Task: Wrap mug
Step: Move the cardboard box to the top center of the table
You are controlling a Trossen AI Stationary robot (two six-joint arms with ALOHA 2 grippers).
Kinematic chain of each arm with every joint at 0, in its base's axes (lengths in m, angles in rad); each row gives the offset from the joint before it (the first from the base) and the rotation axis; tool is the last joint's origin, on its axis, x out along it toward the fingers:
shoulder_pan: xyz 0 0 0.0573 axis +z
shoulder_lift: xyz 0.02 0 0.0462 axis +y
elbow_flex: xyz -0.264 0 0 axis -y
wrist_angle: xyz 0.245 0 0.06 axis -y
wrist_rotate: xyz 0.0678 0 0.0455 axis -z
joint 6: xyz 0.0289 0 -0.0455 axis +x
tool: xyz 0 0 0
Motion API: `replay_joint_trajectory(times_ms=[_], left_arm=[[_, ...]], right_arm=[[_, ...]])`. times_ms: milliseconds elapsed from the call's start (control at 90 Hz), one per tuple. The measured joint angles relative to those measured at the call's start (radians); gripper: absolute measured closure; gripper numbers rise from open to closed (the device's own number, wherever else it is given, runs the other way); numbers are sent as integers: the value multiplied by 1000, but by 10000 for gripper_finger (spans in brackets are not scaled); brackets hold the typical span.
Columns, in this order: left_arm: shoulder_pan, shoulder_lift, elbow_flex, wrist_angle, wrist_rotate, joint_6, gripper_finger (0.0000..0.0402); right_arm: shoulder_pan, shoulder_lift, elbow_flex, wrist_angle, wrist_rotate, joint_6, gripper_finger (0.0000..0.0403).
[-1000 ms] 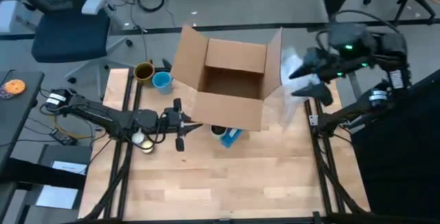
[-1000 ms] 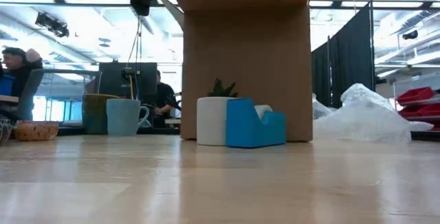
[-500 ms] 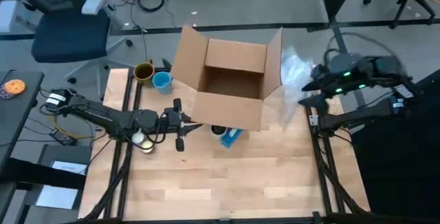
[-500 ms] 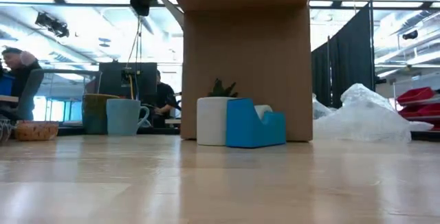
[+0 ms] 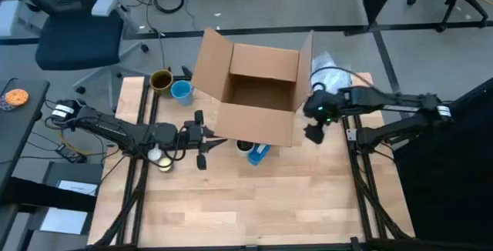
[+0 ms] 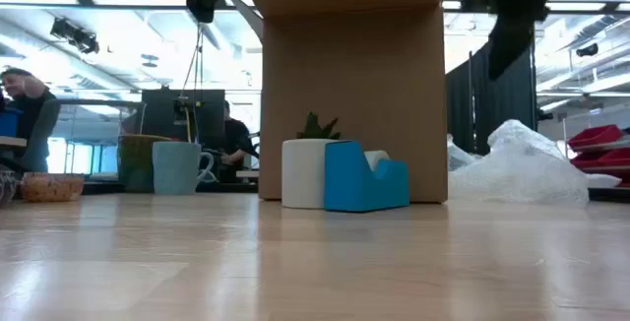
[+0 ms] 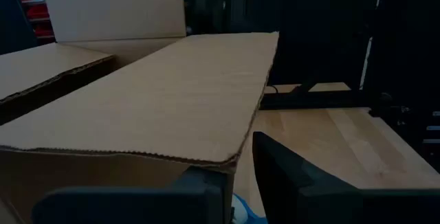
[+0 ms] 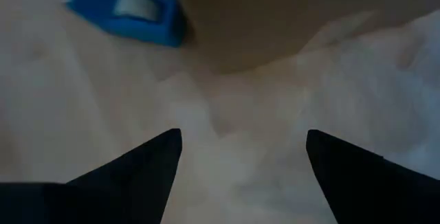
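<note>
A blue mug and an olive mug stand at the table's far left, left of an open cardboard box. A white cup and a blue tape dispenser stand against the box's near wall. Crumpled clear bubble wrap lies at the box's right side. My right gripper hangs open above the near edge of the wrap, touching nothing. My left gripper waits open in the air by the box's near-left corner, its fingers close to a cardboard flap.
The box fills the middle of the far half of the table and stands between my two arms. Bare wooden tabletop stretches across the near half. People sit at desks in the room beyond the table's far left.
My right gripper has swung from beyond the table's right edge toward the box and come down, so that it now hangs over the bubble wrap's near edge. It has come into the low view at the upper right.
</note>
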Motion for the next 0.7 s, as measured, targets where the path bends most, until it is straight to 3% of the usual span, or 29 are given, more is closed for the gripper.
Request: replay_joint_trajectory(times_ms=[189,356,567,700], left_arm=[[0,0,0,0,0,0,362],[0,0,0,1,0,0,362],[0,0,0,0,0,0,362],[0,0,0,0,0,0,362]], right_arm=[[0,69,-32,242,68,-106,110],[0,71,-32,329,216,-182,110],[-13,45,-32,190,295,-176,110],[-60,43,-32,-5,312,-22,110]])
